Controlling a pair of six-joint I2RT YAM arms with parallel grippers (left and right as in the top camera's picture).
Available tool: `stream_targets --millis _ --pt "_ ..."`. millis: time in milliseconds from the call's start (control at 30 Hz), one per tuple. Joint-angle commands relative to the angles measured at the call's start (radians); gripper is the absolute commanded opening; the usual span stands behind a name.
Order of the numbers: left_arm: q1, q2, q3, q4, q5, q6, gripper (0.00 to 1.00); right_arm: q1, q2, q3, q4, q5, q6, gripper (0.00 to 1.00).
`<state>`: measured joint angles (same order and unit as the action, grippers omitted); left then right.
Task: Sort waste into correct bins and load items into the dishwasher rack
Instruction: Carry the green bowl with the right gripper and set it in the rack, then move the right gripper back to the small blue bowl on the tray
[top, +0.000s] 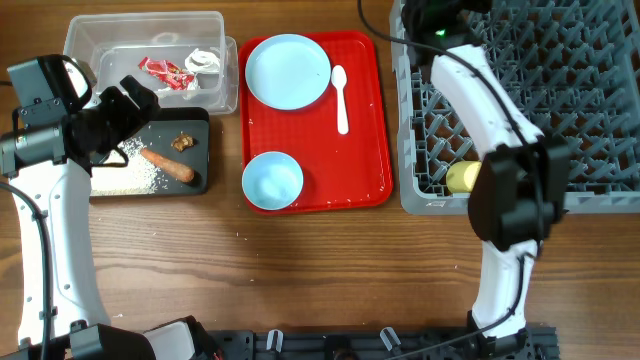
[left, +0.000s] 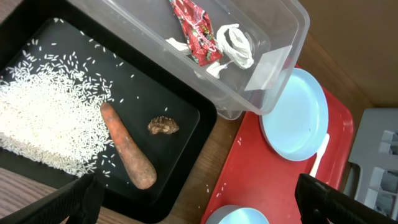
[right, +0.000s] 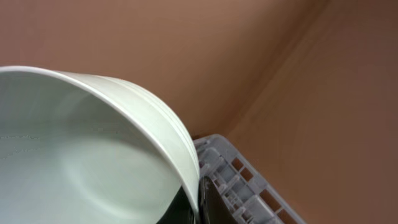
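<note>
Waste lies sorted at the far left of the surface: the crumpled red-and-white wrapper (top: 165, 70) and white tissue (top: 205, 62) in the clear tub (top: 80, 40). The rice grains (top: 125, 178), carrot stick (top: 168, 165) and brown food chunk (top: 182, 142) are in the black tray (top: 198, 122) just near of it. The split looks like dry rubbish in one bin and food scraps in the other.

The left claw (left: 198, 182) hovers over that tray with its fingers spread wide and nothing between them. The right claw (top: 440, 12), reaching to the far left corner of the dishwasher rack (top: 560, 110), appears clenched on the rim of the pale green bowl (right: 81, 162). The bowl is tipped on edge above the rack's corner (the overhead camera does not show it). The tilt probably serves to stand it between the pegs rather than lay it flat.

The small yellow cup (top: 462, 177) already sits at the rack's near left edge. On the red tray (top: 370, 120) between bins and rack wait the pale blue plate (top: 287, 70), white spoon (top: 341, 98) and pale blue bowl (top: 272, 182), not yet loaded.
</note>
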<state>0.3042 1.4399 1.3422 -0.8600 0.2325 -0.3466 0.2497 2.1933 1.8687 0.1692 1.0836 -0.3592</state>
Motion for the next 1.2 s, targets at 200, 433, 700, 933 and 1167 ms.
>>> stream_targets --millis 200,433,700,933,1167 --pt "0.005 0.000 0.006 0.002 0.001 -0.002 1.00 -0.017 0.174 0.005 0.178 0.077 -0.340 0.04" --pt "0.005 0.000 0.006 0.002 0.001 -0.002 1.00 0.005 0.184 0.003 -0.080 0.060 -0.138 0.04" --pt "0.005 0.000 0.006 0.002 0.001 -0.002 1.00 0.043 0.183 0.003 -0.162 0.065 -0.133 0.35" --pt "0.005 0.000 0.006 0.002 0.001 -0.002 1.00 0.082 0.163 0.003 -0.157 0.084 -0.139 0.93" --pt "0.005 0.000 0.006 0.002 0.001 -0.002 1.00 0.146 0.079 0.003 -0.187 0.055 -0.134 1.00"
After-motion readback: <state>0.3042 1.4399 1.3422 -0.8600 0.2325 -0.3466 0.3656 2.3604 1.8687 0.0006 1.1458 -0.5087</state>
